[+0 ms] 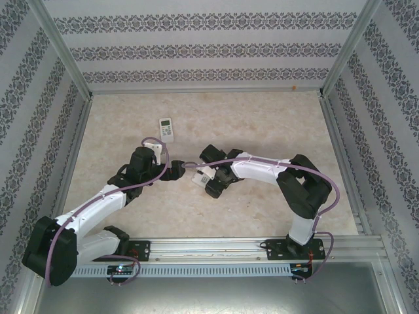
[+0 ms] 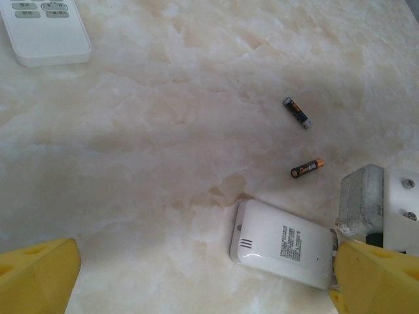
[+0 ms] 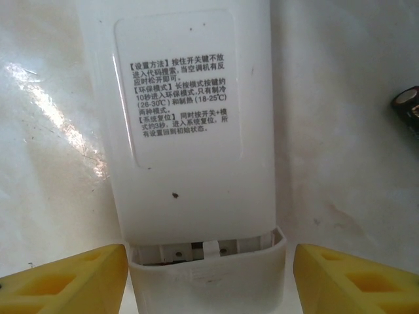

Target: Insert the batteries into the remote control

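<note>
One remote point(image 3: 196, 131) lies inside the right claw point(image 3: 209, 278), untouched.

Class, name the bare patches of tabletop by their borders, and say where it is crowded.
Free: the far right stretch of table, between back wall and right arm; the near strip by the rail, between that arm and the left arm. Crowded: the centre, around the face-down remote, two batteries, left gripper and right gripper.

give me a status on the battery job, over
Left gripper open, empty. Right gripper open, straddling the face-down remote, cover slid partway. Two batteries loose on the table beside it. Nothing blocking them.
</note>
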You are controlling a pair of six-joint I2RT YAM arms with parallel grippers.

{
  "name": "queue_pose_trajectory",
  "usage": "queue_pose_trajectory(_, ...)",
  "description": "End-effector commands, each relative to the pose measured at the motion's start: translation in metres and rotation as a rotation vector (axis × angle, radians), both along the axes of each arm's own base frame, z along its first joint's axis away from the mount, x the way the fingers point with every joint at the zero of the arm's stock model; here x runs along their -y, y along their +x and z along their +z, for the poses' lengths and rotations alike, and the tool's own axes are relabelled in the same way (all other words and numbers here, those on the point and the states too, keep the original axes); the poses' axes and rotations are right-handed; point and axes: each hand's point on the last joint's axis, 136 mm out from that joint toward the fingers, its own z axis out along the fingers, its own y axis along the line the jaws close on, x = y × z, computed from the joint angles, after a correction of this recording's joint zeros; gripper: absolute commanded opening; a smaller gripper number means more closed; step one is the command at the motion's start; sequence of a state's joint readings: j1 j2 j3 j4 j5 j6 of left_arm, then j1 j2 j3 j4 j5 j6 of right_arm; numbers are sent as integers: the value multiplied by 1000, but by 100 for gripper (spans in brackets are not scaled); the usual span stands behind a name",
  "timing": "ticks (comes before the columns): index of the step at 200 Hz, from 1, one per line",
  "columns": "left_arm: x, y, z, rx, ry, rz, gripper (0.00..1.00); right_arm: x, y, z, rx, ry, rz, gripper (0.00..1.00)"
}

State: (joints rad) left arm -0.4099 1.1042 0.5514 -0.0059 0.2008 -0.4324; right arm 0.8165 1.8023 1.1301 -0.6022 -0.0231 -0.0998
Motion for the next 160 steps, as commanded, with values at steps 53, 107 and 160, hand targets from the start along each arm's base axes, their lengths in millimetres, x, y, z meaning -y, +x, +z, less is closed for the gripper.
queue_pose_trajectory(53,-1,7,3,22,-26,16,100,-5,4,21,24,26,-36,73)
queue_pose_trajectory(107,8,9,1,-42,-13,-29,100,-1,8,65,22,229,-309,76)
queue_pose_trajectory(160,39,13,-23,-316,28,-192,87,27,-17,37,-251,417,-956,67)
